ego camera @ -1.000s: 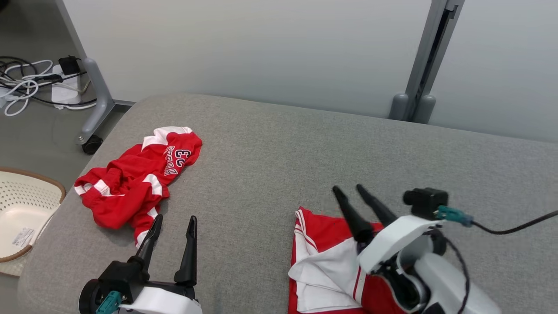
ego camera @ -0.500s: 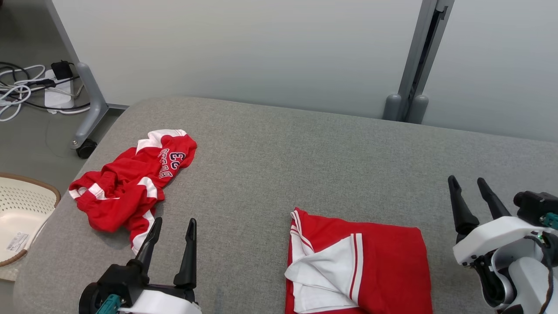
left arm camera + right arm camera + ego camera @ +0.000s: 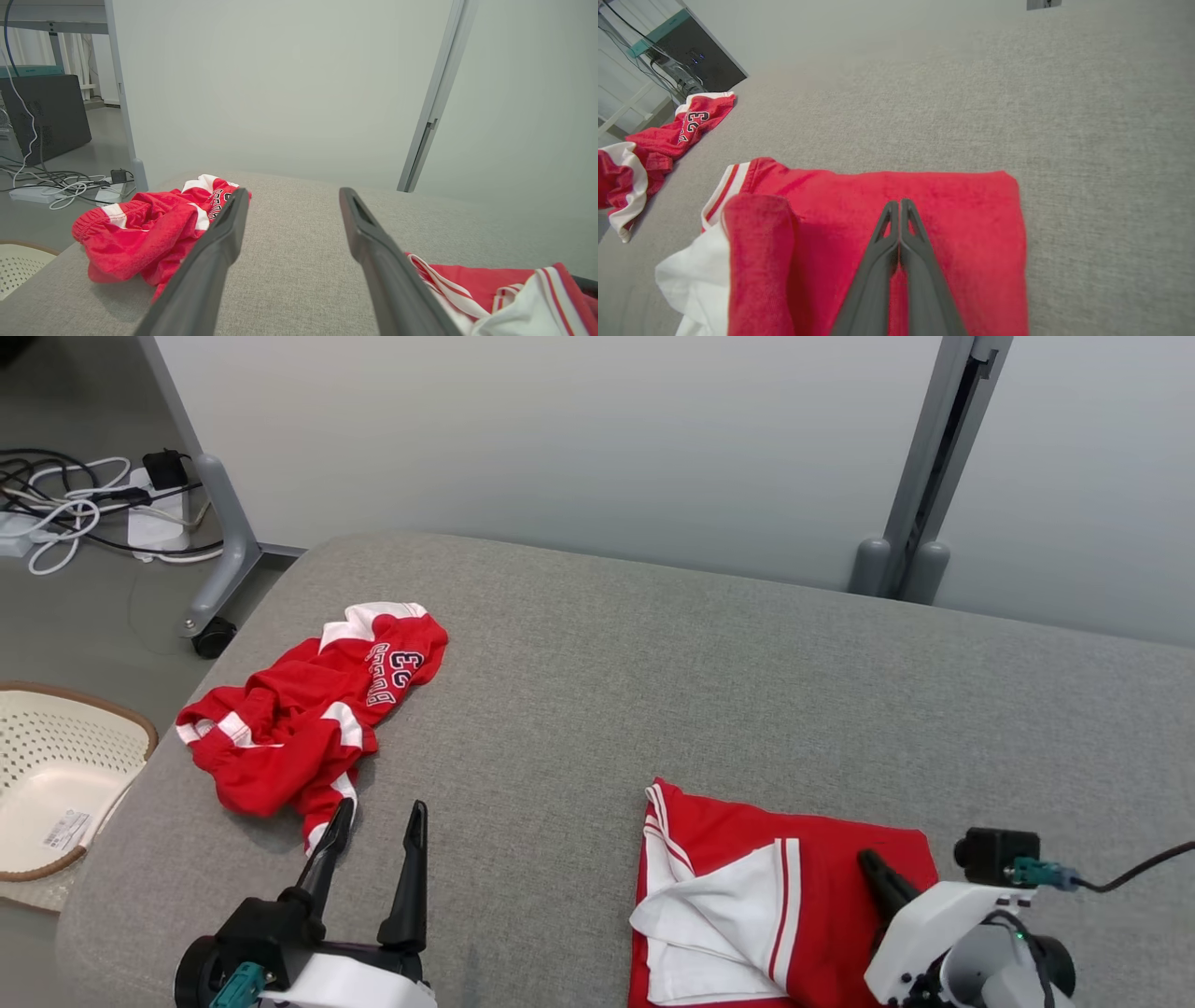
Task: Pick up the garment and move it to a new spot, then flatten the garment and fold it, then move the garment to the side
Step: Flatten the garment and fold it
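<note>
It looks like a robotics lab or test room: pale partition panels (image 3: 560,448) on a castor (image 3: 213,637), loose cables (image 3: 56,509) and a power strip (image 3: 154,527) on the floor (image 3: 93,607), and a computer tower (image 3: 44,116).

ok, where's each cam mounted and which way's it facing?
Head: on the head, facing forward-down at the grey surface; left gripper open lower left, right gripper shut lower right.
Left wrist: on that wrist, along its spread fingers toward the wall.
Right wrist: on that wrist, down its closed fingers onto the folded garment.
Shared: all show the crumpled garment.
</note>
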Controlling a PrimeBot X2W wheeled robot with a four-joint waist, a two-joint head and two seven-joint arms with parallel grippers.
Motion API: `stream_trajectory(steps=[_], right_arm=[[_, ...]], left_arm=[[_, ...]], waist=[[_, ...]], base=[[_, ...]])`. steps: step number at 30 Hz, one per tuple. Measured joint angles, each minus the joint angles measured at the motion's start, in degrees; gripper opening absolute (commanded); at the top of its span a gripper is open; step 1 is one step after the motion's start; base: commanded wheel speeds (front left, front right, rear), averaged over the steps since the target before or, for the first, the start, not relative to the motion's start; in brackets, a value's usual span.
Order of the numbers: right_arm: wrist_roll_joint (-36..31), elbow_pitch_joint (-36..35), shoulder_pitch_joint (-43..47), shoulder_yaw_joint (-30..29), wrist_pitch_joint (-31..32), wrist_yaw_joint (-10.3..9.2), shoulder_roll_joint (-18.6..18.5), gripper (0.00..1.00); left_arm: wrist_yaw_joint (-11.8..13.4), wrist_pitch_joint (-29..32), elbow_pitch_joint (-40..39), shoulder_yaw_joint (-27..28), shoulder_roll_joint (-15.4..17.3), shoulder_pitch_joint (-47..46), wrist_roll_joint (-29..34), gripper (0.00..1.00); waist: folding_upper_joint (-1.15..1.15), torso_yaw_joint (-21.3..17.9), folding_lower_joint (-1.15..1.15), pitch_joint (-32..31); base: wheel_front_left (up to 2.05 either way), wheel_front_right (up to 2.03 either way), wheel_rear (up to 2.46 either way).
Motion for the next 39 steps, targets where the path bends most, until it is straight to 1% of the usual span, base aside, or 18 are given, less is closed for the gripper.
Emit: stream_trajectory(steps=[5,12,18,23,25,27,28,33,34,35,37,39], right_arm=[[5.06,0.25,1.36,5.34,1.16,0.0,0.81,0.0],[11.66,-5.11,2.96,14.9,0.67,-0.01,1.0,0.0],[14.32,-9.16,3.31,24.03,0.57,0.0,1.7,0.0],[16.55,-11.15,3.3,30.86,2.29,0.0,2.14,0.0],[17.17,-11.83,3.0,31.59,1.2,0.0,1.86,0.0],[17.38,-12.45,1.93,31.74,-0.33,0.0,0.66,0.0],[17.41,-13.01,0.74,31.27,-1.99,0.0,-0.55,0.0],[16.06,-14.04,-1.72,27.78,-6.3,0.0,-3.83,0.0],[15.53,-14.23,-2.17,26.81,-7.0,0.0,-4.57,0.13],[15.04,-14.36,-2.54,25.65,-7.5,0.0,-5.21,0.38],[13.88,-14.77,-2.99,23.21,-8.34,0.0,-6.36,1.0],[13.05,-15.47,-3.06,20.52,-8.96,-0.01,-7.15,1.0]], left_arm=[[-0.19,0.0,0.31,-0.03,0.0,-0.04,0.3,1.0],[-0.19,0.0,0.34,0.11,-0.01,-0.03,0.3,1.0],[-0.07,0.0,0.33,0.08,-0.02,0.02,0.25,1.0],[0.08,0.0,0.44,-0.05,-0.02,0.01,0.09,1.0],[0.09,0.0,0.42,-0.01,-0.01,0.01,0.04,1.0],[0.15,0.0,0.27,0.22,-0.02,0.01,0.05,1.0],[0.15,0.0,0.05,0.43,-0.02,0.01,0.13,1.0],[0.34,0.0,-0.71,1.07,-0.03,0.15,0.21,1.0],[0.35,0.0,-0.81,1.15,-0.02,0.21,0.21,1.0],[0.42,0.0,-0.93,1.27,-0.02,0.24,0.22,1.0],[0.46,0.0,-1.19,1.72,-0.03,0.35,0.29,1.0],[0.57,0.0,-1.51,2.27,-0.01,0.43,0.31,1.0]], waist=[[0.0,1.17,0.0,-0.06],[0.0,1.45,0.0,-0.07],[0.0,0.67,0.0,-0.01],[0.0,-0.24,0.0,-0.18],[0.0,-0.63,0.0,-0.26],[0.0,-1.16,0.0,-0.37],[0.0,-1.75,0.0,-0.47],[0.0,-3.54,0.0,-0.68],[0.0,-3.92,0.0,-0.71],[0.0,-4.31,0.0,-0.74],[0.0,-5.12,0.0,-0.78],[0.0,-5.98,0.0,-0.81]], base=[[0.0,0.0,0.0],[0.0,0.0,0.0],[0.0,0.0,0.0],[0.0,0.0,0.0],[0.0,0.0,0.0],[0.0,0.0,0.0],[0.0,0.0,0.0],[0.0,0.0,0.0],[0.0,0.0,0.0],[0.0,0.0,0.0],[0.0,0.0,0.0],[0.0,0.0,0.0]])
